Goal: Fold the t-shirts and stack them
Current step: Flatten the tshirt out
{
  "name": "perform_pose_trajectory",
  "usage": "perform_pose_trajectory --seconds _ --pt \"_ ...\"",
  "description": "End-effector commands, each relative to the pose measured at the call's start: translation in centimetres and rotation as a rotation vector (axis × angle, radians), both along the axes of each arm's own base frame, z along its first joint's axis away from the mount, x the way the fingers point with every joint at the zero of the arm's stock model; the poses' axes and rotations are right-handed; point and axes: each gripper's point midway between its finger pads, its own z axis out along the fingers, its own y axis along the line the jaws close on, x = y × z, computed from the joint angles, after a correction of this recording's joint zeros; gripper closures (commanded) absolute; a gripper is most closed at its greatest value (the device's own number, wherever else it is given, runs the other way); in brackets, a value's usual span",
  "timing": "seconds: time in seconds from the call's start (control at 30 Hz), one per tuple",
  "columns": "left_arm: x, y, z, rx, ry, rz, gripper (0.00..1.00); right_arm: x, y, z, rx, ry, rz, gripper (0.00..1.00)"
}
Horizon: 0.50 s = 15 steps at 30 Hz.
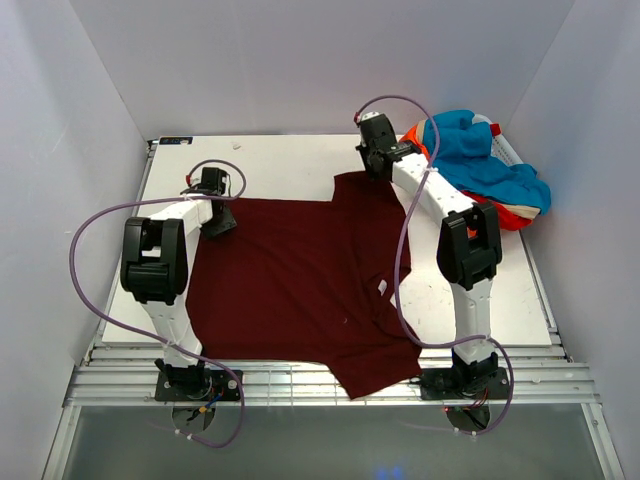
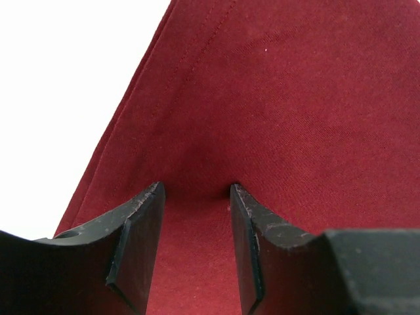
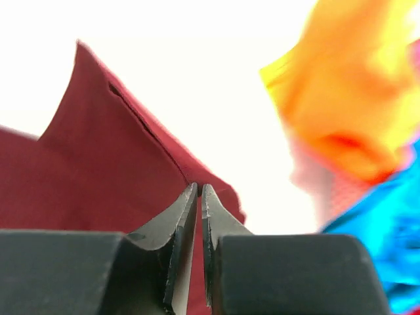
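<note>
A plain dark maroon t-shirt [image 1: 300, 280] lies spread on the white table [image 1: 270, 160], one part hanging over the near edge. My left gripper [image 1: 220, 222] is at its far left corner. In the left wrist view this gripper [image 2: 195, 190] is open, tips pressed down on the maroon cloth [image 2: 295, 98]. My right gripper [image 1: 372, 172] is at the shirt's far right part. In the right wrist view it [image 3: 200, 188] is shut on an edge of the maroon cloth [image 3: 98, 170]. A turquoise-blue shirt [image 1: 480, 150] and an orange-red shirt [image 1: 505, 215] lie piled at the back right.
The pile sits just right of my right arm; orange cloth [image 3: 348, 111] and turquoise cloth [image 3: 387, 236] show in the right wrist view. A small white tag [image 1: 383, 288] lies on the maroon shirt. White walls enclose the table on three sides.
</note>
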Motion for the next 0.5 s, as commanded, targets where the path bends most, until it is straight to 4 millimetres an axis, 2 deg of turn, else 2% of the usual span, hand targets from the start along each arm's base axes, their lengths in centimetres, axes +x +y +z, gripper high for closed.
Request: perform_pose_trajectory --seconds 0.0,0.03,0.07,0.1,0.13,0.17,0.2,0.27,0.3,0.37,0.4,0.43,0.47 --pt "-1.5 1.7 -2.6 0.022 0.092 0.019 0.45 2.6 -3.8 1.5 -0.110 -0.056 -0.101 0.87" --pt "-1.2 1.7 -2.6 0.015 0.087 0.015 0.45 3.2 -4.5 1.3 -0.115 -0.059 -0.122 0.87" --pt "-1.0 1.6 -2.6 0.011 0.085 0.003 0.45 3.9 -4.6 1.9 -0.105 -0.081 -0.131 0.86" --pt "-0.6 1.3 -2.5 -0.003 0.076 -0.005 0.46 4.4 -4.8 1.9 -0.102 -0.086 -0.136 0.84" --pt "-0.2 1.2 -2.3 -0.009 0.066 -0.012 0.46 5.0 -5.2 1.0 -0.111 -0.080 -0.146 0.84" --pt "0.2 1.1 -2.2 -0.012 0.058 -0.020 0.46 5.7 -5.4 1.4 -0.108 -0.100 -0.158 0.83" --pt "0.5 1.1 -2.2 -0.015 0.055 -0.020 0.46 6.3 -5.5 1.2 -0.105 -0.113 -0.172 0.75" --pt "1.6 1.0 -1.3 -0.014 0.027 -0.026 0.45 7.0 -6.6 0.5 -0.109 -0.117 -0.226 0.65" --pt "1.9 1.0 -1.0 -0.014 0.020 -0.027 0.46 7.2 -6.6 0.9 -0.096 -0.132 -0.252 0.51" --pt "2.8 1.0 0.3 -0.012 -0.012 -0.026 0.45 7.1 -7.2 1.9 -0.098 -0.152 -0.279 0.49" --pt "3.1 1.0 0.8 -0.015 -0.027 -0.018 0.45 6.5 -7.3 1.5 -0.096 -0.137 -0.280 0.49" --pt "3.4 1.0 2.0 -0.018 -0.056 -0.012 0.46 6.1 -6.9 3.1 -0.057 -0.162 -0.263 0.49" --pt "3.9 0.9 2.8 -0.024 -0.081 -0.005 0.46 5.4 -6.8 3.5 -0.043 -0.162 -0.253 0.50"
